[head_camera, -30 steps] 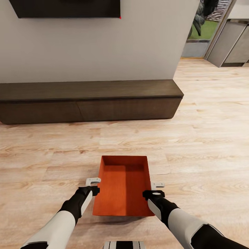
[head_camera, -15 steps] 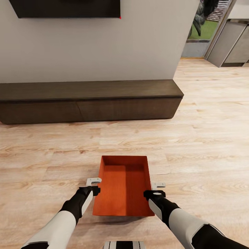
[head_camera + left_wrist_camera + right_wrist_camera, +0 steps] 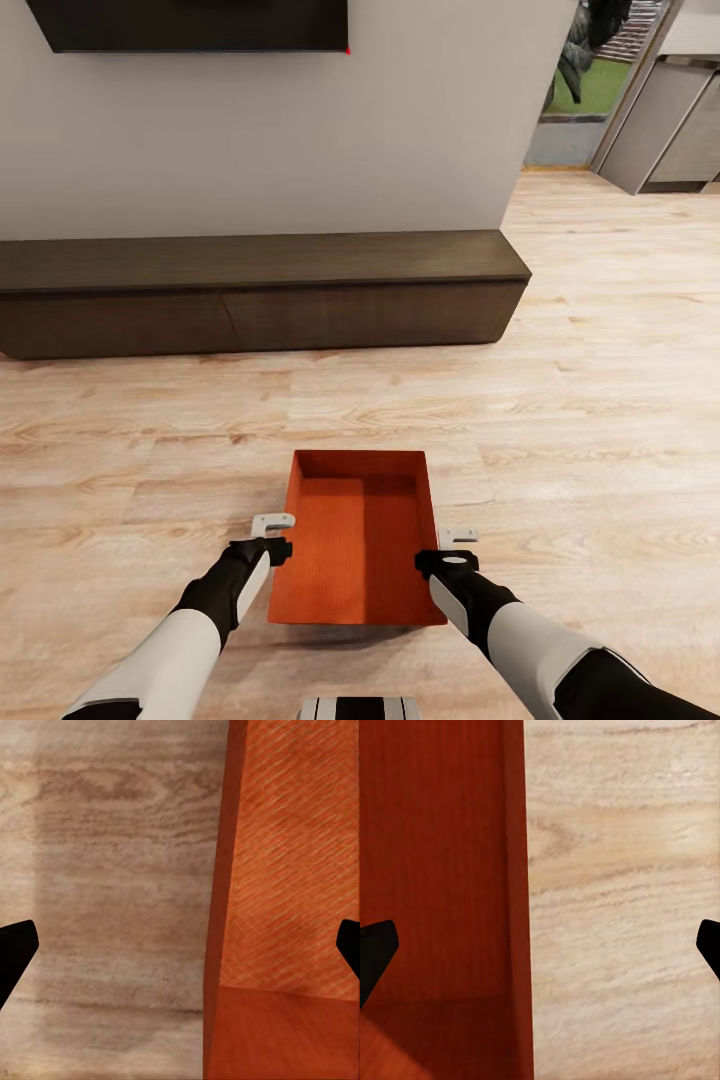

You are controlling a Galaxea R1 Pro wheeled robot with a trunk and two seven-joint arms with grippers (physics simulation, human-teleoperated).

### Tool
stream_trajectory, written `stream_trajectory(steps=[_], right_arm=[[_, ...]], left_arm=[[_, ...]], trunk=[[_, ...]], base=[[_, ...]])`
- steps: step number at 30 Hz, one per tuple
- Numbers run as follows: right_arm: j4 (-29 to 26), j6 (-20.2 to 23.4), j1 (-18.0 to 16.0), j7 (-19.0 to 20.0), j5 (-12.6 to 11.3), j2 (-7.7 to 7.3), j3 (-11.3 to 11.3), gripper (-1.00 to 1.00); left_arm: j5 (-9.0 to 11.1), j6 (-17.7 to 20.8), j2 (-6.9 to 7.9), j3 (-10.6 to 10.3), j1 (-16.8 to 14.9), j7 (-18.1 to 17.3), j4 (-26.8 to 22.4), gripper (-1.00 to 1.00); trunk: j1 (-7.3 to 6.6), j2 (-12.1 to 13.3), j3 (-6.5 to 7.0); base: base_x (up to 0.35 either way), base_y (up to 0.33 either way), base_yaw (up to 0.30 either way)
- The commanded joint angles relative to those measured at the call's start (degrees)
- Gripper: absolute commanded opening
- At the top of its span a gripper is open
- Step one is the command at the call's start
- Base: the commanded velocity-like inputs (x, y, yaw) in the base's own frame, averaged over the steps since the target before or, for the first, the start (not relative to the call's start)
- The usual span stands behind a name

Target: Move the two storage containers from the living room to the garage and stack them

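Note:
One orange-red storage container lies lidless on the living room's light wood-plank floor, just ahead of me. My left gripper is open at its left long wall. In the left wrist view that gripper has the container's wall between its spread fingertips. My right gripper is open at the right long wall. The right wrist view shows this gripper straddling the container's rim. The second container and the garage are out of view.
A low dark wood console runs along the pale wall ahead, under the black TV. At the right, open plank floor leads to a glass door and grey cabinets.
Almost nothing: the right gripper has edged a few pixels to the right. The container has stayed put.

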Motion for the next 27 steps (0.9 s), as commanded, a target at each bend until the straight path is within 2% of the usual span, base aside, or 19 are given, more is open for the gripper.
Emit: stream_trajectory(steps=[1, 13, 20, 27], right_arm=[[-0.1, 0.4, 0.0, -0.4, -0.2, -0.03, 0.5, 1.00], [-0.1, 0.4, 0.0, -0.4, -0.3, -0.08, 0.5, 1.00], [-0.1, 0.4, 0.0, -0.4, -0.3, -0.09, 0.5, 1.00], [-0.1, 0.4, 0.0, -0.4, -0.3, -0.09, 0.5, 1.00]], left_arm=[[-0.3, 0.3, -0.07, 0.3, 0.0, 0.1, -0.1, 1.00], [-0.3, 0.2, -0.42, 0.3, 0.0, 0.9, 0.0, 1.00], [-0.3, 0.3, -0.44, 0.3, 0.0, 0.5, 0.0, 1.00], [-0.3, 0.3, -0.51, 0.3, 0.0, -0.1, -0.1, 1.00]], trunk=[[-0.01, 0.0, -0.04], [-0.01, 0.0, -0.04], [1.53, -2.8, -1.29], [1.53, -2.8, -1.29]], base=[[0.000, 0.000, 0.000], [0.000, 0.000, 0.000], [0.000, 0.000, 0.000], [0.000, 0.000, 0.000]])
